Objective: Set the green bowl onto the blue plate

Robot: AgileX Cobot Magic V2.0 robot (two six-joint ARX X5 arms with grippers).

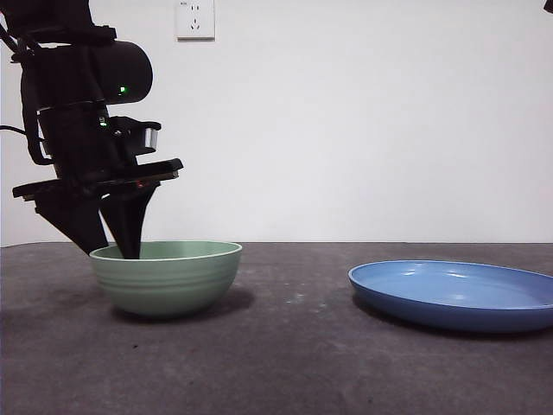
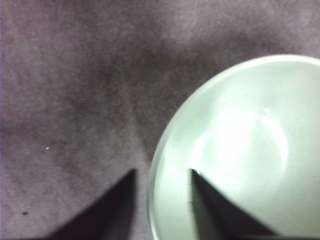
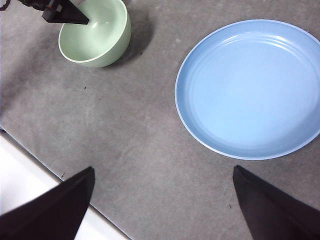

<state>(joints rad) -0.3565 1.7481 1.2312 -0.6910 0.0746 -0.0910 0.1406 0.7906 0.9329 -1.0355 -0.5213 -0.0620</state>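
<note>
I have the left gripper (image 2: 162,172) at the green bowl (image 1: 166,277), jaws spread astride its rim, one inside, one outside. Bowl sits on worktop (image 1: 294,363), well apart from blue plate (image 1: 454,294). Rec: close squarely before lifting. Right gripper (image 3: 162,172) waits, jaws spread.

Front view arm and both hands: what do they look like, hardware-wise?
Left hand: two black wedge-shaped jaws tapering to points, under a flat black bracket, a rounded black housing with green indicator lights, a silver cylindrical fitting and black cables. Right hand, seen only in its own wrist view: the same plain black tapered jaws, no markings.
</note>
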